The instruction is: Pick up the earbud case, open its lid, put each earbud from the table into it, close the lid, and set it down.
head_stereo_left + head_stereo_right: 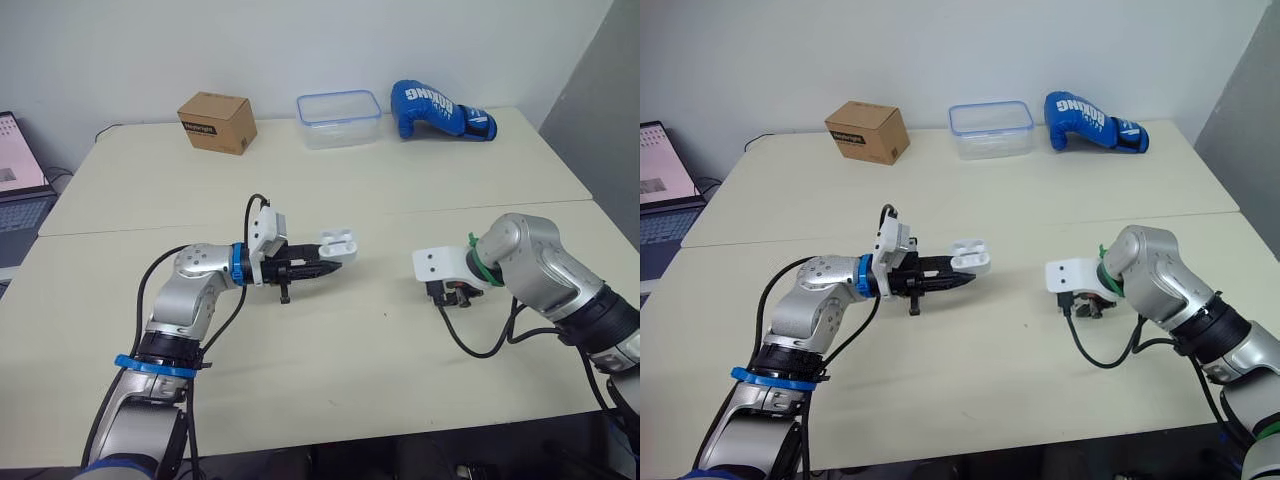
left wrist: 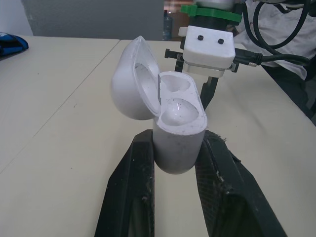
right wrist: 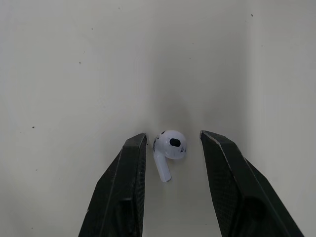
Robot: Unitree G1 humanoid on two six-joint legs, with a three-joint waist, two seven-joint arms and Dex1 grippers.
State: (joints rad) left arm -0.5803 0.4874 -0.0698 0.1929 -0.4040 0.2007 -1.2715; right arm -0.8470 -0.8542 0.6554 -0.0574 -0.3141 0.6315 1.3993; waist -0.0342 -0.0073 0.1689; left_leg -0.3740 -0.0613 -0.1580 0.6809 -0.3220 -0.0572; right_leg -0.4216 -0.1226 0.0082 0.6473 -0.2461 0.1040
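Surface (image 1: 350, 200) of pale cream is seen spread across the scene, with a seam crossing it from left to right at mid-depth. Part of an open laptop (image 1: 18, 190) is seen off the far left edge. Along the far edge three things are lined up: a blue boxing glove (image 1: 440, 110) to the right, a clear plastic container (image 1: 338, 118) with a blue rim in the middle, and a brown cardboard box (image 1: 217, 122) to the left, each set apart from its neighbour.

On the near half, the left pincer (image 1: 322, 267) is stretched out towards the right, and its two black fingers are closed on the body of the white earbud case (image 2: 178, 148), which is held just left of the middle, clear of the surface. The lid (image 2: 129, 84) of the case is swung back on its hinge, and two rounded sockets are exposed inside.

To the near right, the right pincer (image 3: 174, 137) is pointed down at the surface, its fingers parted narrowly. A single white earbud (image 3: 170, 145) is lying on the surface between them, with its stem turned towards the wrist; one finger is just beside it and the other is a little further off. The two pincers are kept well apart.
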